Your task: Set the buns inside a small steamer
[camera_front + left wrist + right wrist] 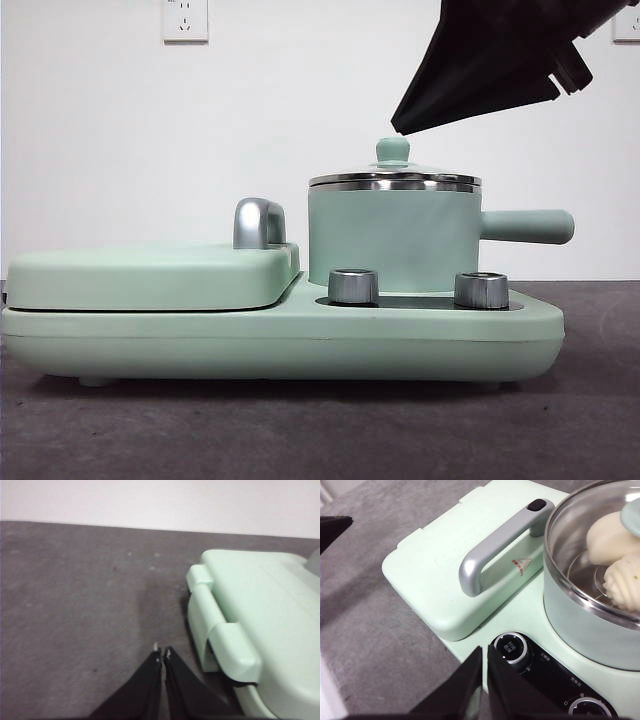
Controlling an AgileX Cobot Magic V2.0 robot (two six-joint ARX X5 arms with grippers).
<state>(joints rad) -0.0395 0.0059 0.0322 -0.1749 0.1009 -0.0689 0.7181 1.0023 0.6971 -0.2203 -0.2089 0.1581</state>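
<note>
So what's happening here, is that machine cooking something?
Not cooking, just loading. Both buns, the smooth bun and the ridged bun, already sit inside the small steamer, with its glass lid on top. The right gripper hangs above the cooker's control knobs, jaws shut and holding nothing. The left gripper waits off to the side over the bare table, also shut and empty, beside the flat griddle lid.
</note>
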